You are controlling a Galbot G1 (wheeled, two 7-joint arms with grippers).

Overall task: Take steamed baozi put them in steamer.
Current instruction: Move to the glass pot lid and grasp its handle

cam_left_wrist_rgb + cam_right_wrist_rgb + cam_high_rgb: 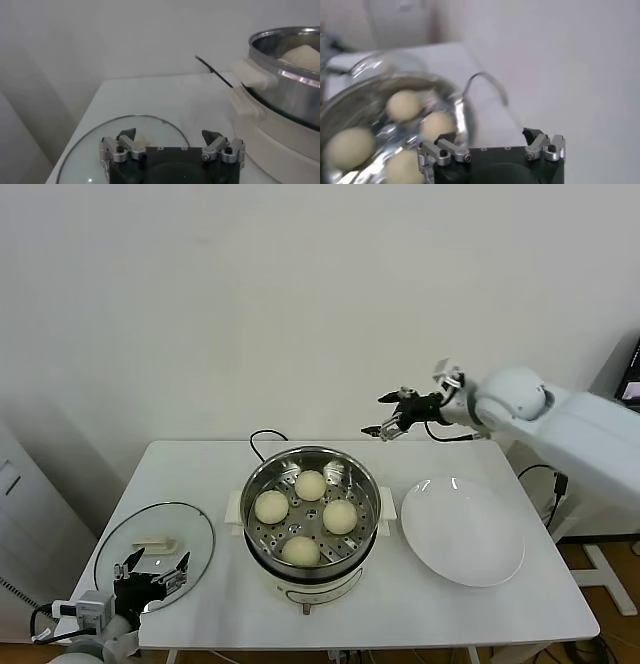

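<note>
— Steamed baozi, four smooth round cream-white dough buns: where are they?

— All four lie on the perforated tray inside the steamer (311,524), the large round shiny stainless-steel pot on a white base at the middle of the white rectangular table (200,474). Taking the pot as a clock face in the head view, one bun (310,485) lies at twelve o'clock, one (340,516) at three, one (301,551) at six and one (271,506) at nine. They sit apart from one another, near the pot's wall.

— And the right gripper?

— The right gripper (390,413) hangs in the air past the table's far edge, at about one o'clock from the pot. Its jaws stand wide apart with nothing between them. Its wrist view shows the buns in the pot below it.

— The left gripper?

— The left gripper (152,571) is low at the table's near left corner, at about eight o'clock from the pot, over the near edge of the round glass lid with a cream handle (190,529). Its jaws are spread wide too, holding nothing.

— Anything else on the table?

— A flat round white plate (463,531) lies at three o'clock, just beside the pot. A thin black cord (262,435) curls at the far edge, around eleven o'clock.
</note>
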